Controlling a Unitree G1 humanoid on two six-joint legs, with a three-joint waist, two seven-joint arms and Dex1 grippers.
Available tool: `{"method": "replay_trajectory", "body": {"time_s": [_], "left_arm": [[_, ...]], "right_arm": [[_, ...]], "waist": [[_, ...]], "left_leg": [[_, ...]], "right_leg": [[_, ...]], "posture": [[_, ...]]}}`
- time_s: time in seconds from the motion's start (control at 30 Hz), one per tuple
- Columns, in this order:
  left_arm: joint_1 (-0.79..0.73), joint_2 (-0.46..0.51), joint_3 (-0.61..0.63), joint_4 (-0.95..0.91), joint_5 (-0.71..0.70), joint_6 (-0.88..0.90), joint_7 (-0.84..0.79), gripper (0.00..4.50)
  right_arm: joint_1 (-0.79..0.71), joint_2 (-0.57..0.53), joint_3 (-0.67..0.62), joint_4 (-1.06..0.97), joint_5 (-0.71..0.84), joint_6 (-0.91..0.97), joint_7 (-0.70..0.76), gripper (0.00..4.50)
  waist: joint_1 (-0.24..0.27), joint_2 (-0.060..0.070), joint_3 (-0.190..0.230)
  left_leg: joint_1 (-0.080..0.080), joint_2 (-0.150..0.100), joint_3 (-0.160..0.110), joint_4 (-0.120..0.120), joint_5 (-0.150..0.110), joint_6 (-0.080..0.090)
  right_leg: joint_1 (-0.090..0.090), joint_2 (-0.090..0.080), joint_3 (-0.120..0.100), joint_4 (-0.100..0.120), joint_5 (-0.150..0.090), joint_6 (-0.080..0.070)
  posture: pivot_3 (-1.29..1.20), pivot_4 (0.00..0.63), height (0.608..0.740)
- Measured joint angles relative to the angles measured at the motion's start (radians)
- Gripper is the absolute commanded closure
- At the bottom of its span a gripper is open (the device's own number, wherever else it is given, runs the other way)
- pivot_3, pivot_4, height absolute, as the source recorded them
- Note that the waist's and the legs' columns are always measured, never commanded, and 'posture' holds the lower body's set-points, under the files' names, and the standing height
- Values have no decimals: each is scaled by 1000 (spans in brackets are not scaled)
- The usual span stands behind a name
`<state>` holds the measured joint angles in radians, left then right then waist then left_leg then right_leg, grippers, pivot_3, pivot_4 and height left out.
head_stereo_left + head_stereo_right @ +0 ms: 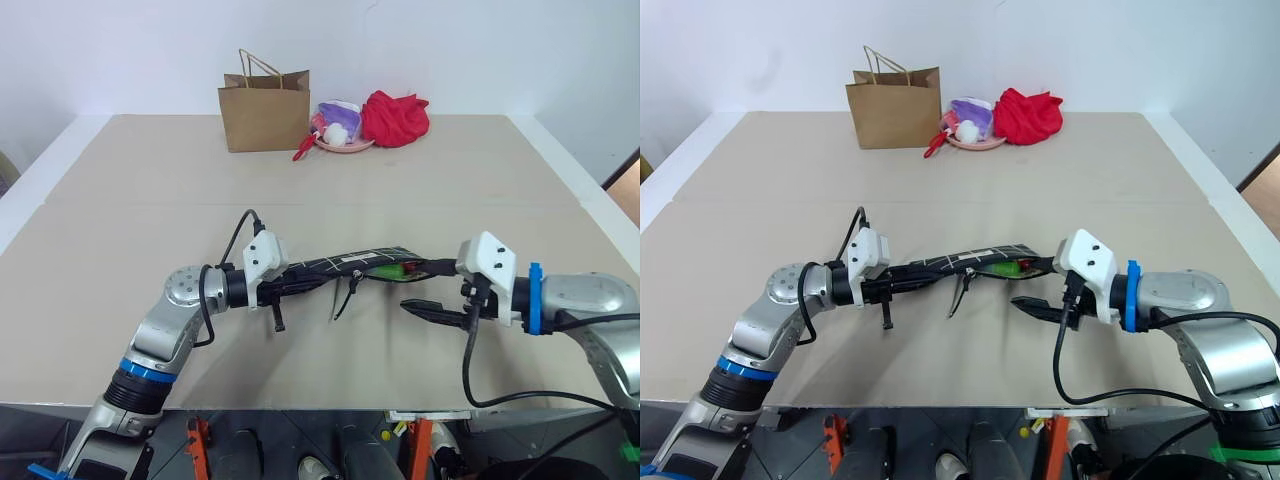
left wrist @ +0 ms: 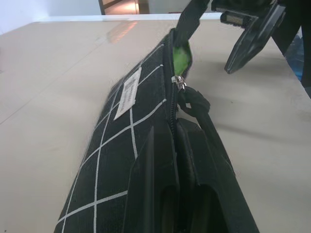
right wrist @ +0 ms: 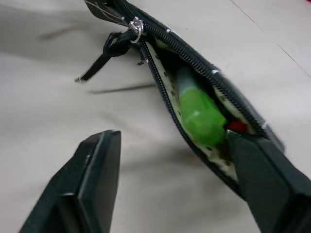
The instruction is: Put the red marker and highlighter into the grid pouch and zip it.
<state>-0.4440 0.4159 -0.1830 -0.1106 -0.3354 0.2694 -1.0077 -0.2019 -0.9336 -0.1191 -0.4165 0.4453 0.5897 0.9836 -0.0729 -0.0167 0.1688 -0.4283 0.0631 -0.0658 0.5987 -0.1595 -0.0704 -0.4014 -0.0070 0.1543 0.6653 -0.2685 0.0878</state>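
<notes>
While the left gripper [image 1: 285,290] is clamping one end of the grid pouch [image 1: 350,264] to hold it steady above the table [image 1: 150,190], the right gripper [image 1: 425,290] is standing open beside its mouth, where the highlighter [image 3: 201,116] and red marker [image 3: 237,127] are lying inside, unzipped.

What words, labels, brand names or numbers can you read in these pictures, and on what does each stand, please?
None can be read.
Small white label on the grid pouch: it carries print, but too blurred to read.
Brown paper bag: no print shows on its visible side.
</notes>
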Motion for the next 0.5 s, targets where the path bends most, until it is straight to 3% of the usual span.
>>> {"method": "replay_trajectory", "body": {"time_s": [0.3,0.5], "left_arm": [[-1,3,0,1,0,0,-4,4500],[-4,0,0,4,0,-1,-5,4500]], "right_arm": [[128,-1,-173,-58,203,39,88,637],[194,30,-106,-108,244,84,60,637]], "waist": [[-2,0,0],[-2,-1,0]], "left_leg": [[1,0,0,1,0,0],[1,0,0,1,0,0]], "right_leg": [[1,0,0,0,1,0],[1,0,0,0,1,0]], "posture": [[0,150,740],[0,150,740]]}}
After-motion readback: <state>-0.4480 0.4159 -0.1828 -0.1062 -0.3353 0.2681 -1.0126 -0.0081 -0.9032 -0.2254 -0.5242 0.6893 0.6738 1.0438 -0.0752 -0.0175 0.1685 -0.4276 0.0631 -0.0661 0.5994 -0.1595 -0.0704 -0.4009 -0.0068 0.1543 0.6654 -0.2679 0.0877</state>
